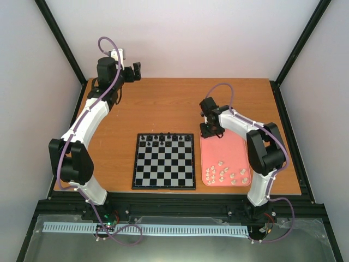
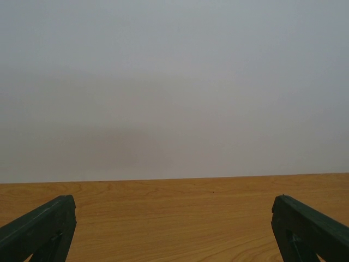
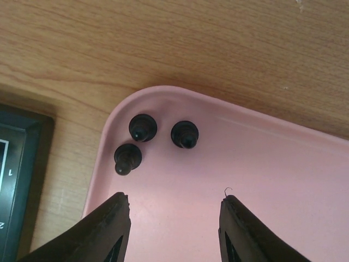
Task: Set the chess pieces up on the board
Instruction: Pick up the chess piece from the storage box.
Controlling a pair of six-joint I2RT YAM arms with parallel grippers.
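Now R gripper [image 3: 174, 210] above tray [image 3: 272, 180] nr its far-left corner, jaws apart, 3 black pieces [image 3: 184, 134] just ahead. L gripper [image 2: 173, 207] at desk's far-left corner, jaws apart.

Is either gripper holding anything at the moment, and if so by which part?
Nothing is held: the left gripper and right gripper are both open and empty.

Table [image 1: 163, 103]: orange-brown wood with a fine grain.
Tray [image 1: 223, 153]: pink, rounded corners, low raised rim; lies flat on the table's right half, its long side running away from the near edge.
Walls [image 1: 191, 38]: plain white panels on three sides.
Frame [image 1: 57, 38]: black struts at the corners.
Strip [image 1: 163, 229]: white, slotted, lying along the near edge below the table.
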